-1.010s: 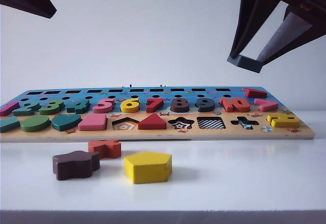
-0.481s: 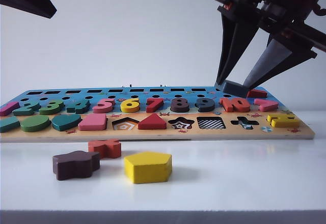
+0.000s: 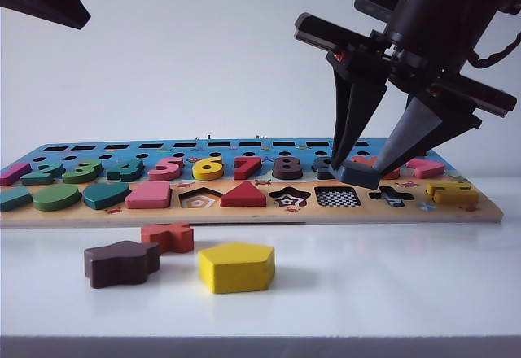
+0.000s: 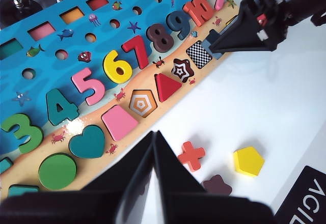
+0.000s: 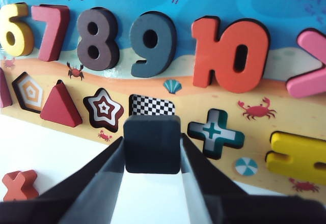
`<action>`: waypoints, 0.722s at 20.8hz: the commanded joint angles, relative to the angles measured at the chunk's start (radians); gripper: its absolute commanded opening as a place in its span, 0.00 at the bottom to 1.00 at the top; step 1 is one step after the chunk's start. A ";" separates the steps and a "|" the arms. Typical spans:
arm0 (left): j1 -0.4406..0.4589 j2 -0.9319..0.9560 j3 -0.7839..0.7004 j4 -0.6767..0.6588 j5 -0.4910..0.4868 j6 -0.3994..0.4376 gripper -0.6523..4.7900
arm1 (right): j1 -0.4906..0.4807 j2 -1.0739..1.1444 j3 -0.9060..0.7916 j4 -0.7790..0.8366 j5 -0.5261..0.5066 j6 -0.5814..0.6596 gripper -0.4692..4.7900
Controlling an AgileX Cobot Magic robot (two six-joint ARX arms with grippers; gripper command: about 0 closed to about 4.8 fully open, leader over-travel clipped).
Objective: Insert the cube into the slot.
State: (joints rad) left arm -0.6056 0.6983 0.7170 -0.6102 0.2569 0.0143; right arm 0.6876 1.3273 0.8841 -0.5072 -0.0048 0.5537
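Cube [image 5: 152, 143]: dark navy-grey block, pinched between the two fingers of the right claw [image 5: 152, 155], held over the right part of the board just above and a touch to the right of the checkered recess, not in it.
Slot [image 3: 337, 197]: square recess with black-and-white checkerboard floor in the near row of the puzzle board [image 3: 456, 214], lying bare between the star recess [image 3: 290, 198] on its left and the cross recess [image 3: 391, 197] on its right.
Right claw: closed on the cube, fingers pointing down at the board.
Left claw [image 4: 154, 147]: fingertips meeting with no gap, nothing between them, hanging high over the left near part of the desk [image 3: 391, 277], well apart from the slot.
Behind the slot: the dark 8 [image 5: 96, 38], the 9 [image 5: 152, 43] and the orange 10 [image 5: 229, 53] stand in the number row.
Loose on the desk: yellow pentagon block [image 3: 236, 266], brown star-like block [image 3: 120, 263] and red cross piece [image 3: 168, 237], all near of the board and to the left of the slot.
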 commanded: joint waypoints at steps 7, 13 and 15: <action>-0.001 -0.001 0.003 0.014 0.005 0.003 0.15 | 0.016 0.026 0.004 0.065 0.008 0.005 0.07; -0.001 -0.001 0.003 0.021 0.005 0.003 0.15 | 0.016 0.028 0.004 0.066 0.005 0.003 0.09; -0.001 -0.001 0.003 0.043 0.005 0.003 0.15 | 0.016 0.028 0.004 0.066 0.005 0.003 0.12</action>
State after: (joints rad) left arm -0.6056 0.6983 0.7170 -0.6018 0.2569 0.0143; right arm 0.7021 1.3579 0.8852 -0.4553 -0.0013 0.5541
